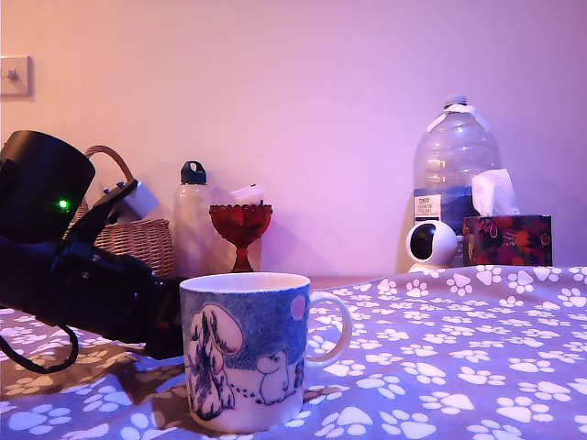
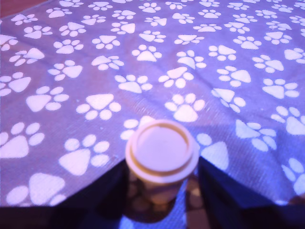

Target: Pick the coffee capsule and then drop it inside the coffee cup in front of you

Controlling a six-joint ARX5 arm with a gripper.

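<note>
Pink wall behind surface (image 1: 477,367) draped in paw-print cloth. Capsule (image 2: 160,160): pale tapered pod, wide flat rim, between dark jaws of gripper (image 2: 162,191), standing on cloth. Only wrist view shows capsule. Exterior view: blue cartoon cup (image 1: 248,353), arm behind it, goblet (image 1: 241,234) farther back.

wicker basket (image 1: 138,240), red goblet (image 1: 241,229), water jug (image 1: 456,170)

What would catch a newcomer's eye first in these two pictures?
In the exterior view, the blue coffee cup stands front and centre on the paw-print cloth, with the black arm low at the view's left behind it. In the wrist view, the pale coffee capsule sits rim-up between the dark jaws of the gripper.
</note>
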